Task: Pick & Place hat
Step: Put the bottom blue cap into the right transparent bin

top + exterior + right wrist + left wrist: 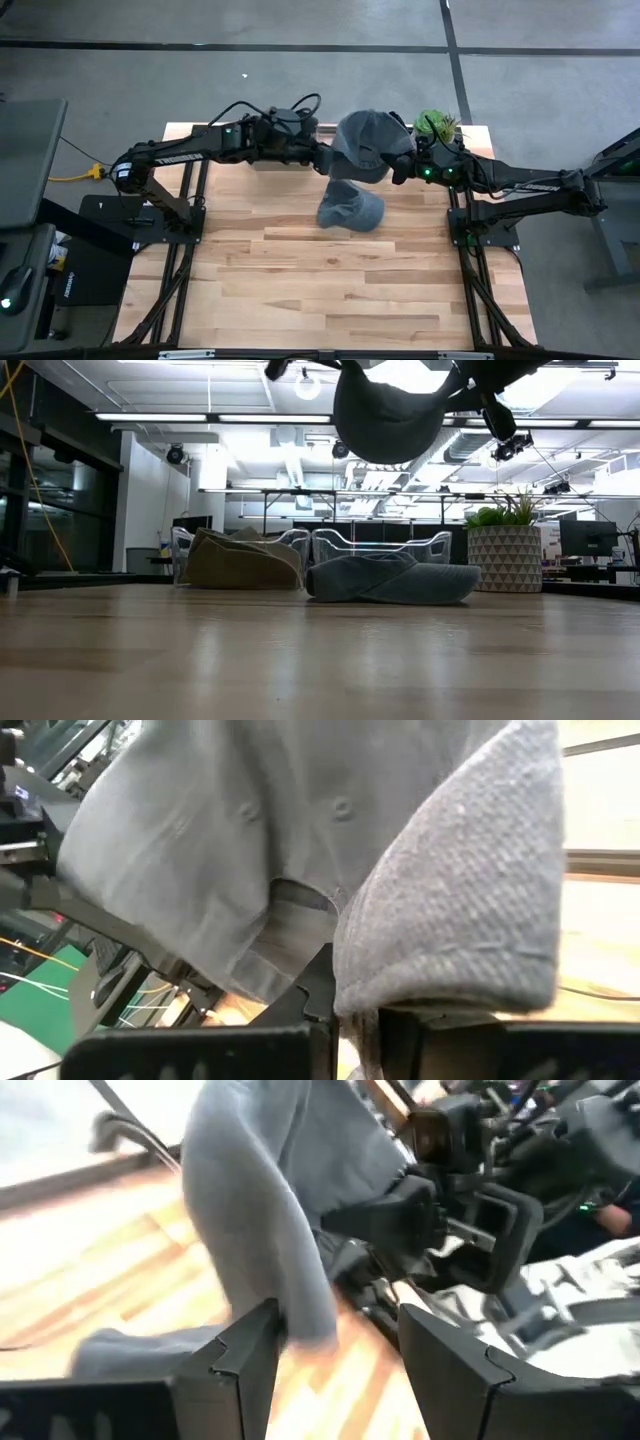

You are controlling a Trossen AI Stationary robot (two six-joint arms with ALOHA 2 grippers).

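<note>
A grey hat (365, 143) hangs in the air over the table's far middle, between my two grippers. My right gripper (398, 170) is shut on it from the table's right. My left gripper (340, 1365) is open at the hat's left side, its fingers on either side of a hanging fold of the crown (262, 1220). A second grey hat (351, 208) lies flat on the table just nearer than the held one. A tan hat (240, 560) rests in a clear bin toward the far side. My right gripper pinches the hat's back edge between its two shut fingers. It comes roughly level from the table's right. The hat is lifted clear of the table, and its crown (200, 850) sags away from the fingers toward the left arm. My left gripper stands open around the crown's hanging cloth (305, 1320); I cannot tell whether a finger touches it.
A potted plant (437, 125) in a patterned white pot (505, 558) stands at the far right, just behind my right gripper. The table's near half (330, 300) is bare wood. Clear bins (380, 545) stand on the table along the far edge.
</note>
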